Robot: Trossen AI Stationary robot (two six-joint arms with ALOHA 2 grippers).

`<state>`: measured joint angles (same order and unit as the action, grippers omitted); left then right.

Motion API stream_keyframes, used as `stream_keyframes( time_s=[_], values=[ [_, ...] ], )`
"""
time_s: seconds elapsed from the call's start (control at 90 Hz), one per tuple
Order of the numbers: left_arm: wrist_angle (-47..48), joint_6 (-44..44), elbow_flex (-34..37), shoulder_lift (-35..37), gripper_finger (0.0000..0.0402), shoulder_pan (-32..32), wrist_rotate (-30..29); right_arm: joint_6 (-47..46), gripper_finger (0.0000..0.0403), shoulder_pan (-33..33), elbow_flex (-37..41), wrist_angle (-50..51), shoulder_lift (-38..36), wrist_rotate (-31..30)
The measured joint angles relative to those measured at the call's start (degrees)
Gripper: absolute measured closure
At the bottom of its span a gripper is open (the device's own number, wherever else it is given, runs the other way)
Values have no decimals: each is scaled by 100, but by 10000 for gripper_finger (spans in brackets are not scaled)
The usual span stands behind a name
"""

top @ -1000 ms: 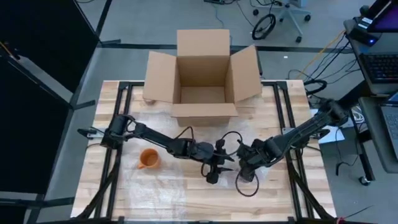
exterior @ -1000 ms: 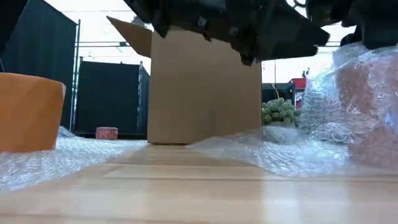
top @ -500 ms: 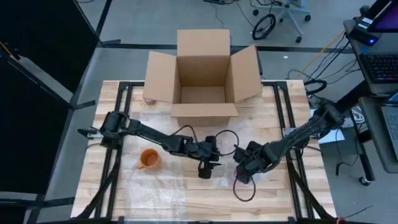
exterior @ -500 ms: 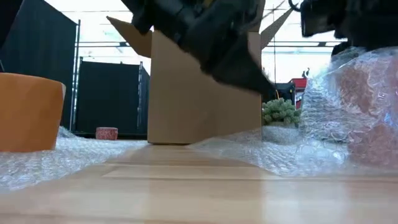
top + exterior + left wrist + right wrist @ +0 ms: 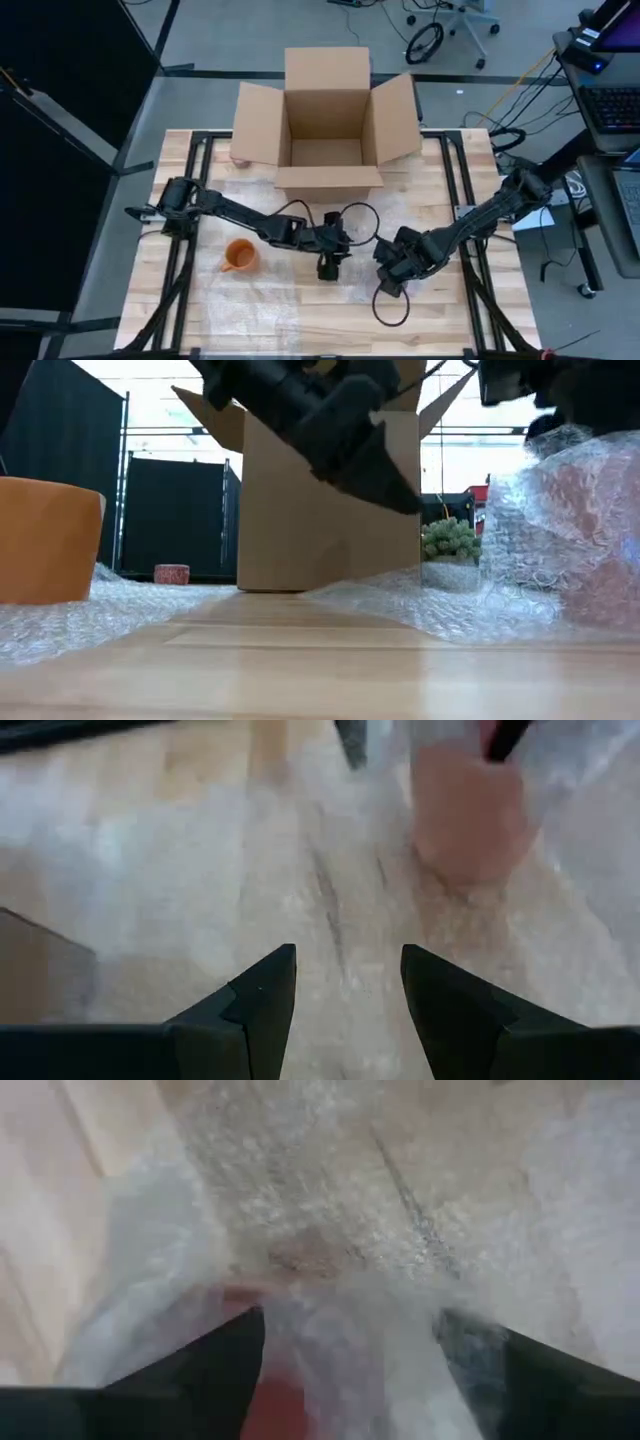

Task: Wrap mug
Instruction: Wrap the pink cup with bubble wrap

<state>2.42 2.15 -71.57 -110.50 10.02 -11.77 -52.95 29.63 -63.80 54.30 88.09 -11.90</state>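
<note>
**Reddish mug half-swaddled in bubble wrap at mid-table**

Though no writing or label can be read anywhere, textures are plain. Nearest the table's front edge, clear bubble wrap [image 5: 300, 290] lies crinkled over pale wooden planks [image 5: 455, 335]. On it, the right gripper [image 5: 388, 268] has its dark fingers spread around a reddish mug [image 5: 275, 1390] bundled in the pimpled film; whether they press it cannot be told. Just beside, the left gripper [image 5: 326, 268] points down, its wedge-shaped fingers [image 5: 260, 990] parted and holding nothing. Farther left stands a smooth orange mug [image 5: 238, 256], bare and upright. Beyond, at the table's far edge, sits a plain brown cardboard box [image 5: 325, 120], flaps open.
</note>
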Motion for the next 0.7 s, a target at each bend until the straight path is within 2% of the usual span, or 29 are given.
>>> stream_keyframes(
  time_s=[0.056, 0.156, 0.311, 0.467, 0.7],
  values=[
    [378, -219, 15, 108, 230, -29, -325, 95, 122, -1, -142, 181, -43, 0],
    [718, -481, 9, 342, 230, -119, -549, 404, 122, -47, -439, 478, -67, -2],
    [1111, -783, 64, 326, 230, -257, -488, 773, 122, -205, -1013, 1029, -116, -18],
    [957, -1083, 383, 339, 230, -354, -357, 1006, 122, -274, -1234, 996, -373, -109],
    [195, -1241, 818, 332, 231, -643, -334, 995, 122, -362, -1190, 1044, -461, -711]
  ],
)
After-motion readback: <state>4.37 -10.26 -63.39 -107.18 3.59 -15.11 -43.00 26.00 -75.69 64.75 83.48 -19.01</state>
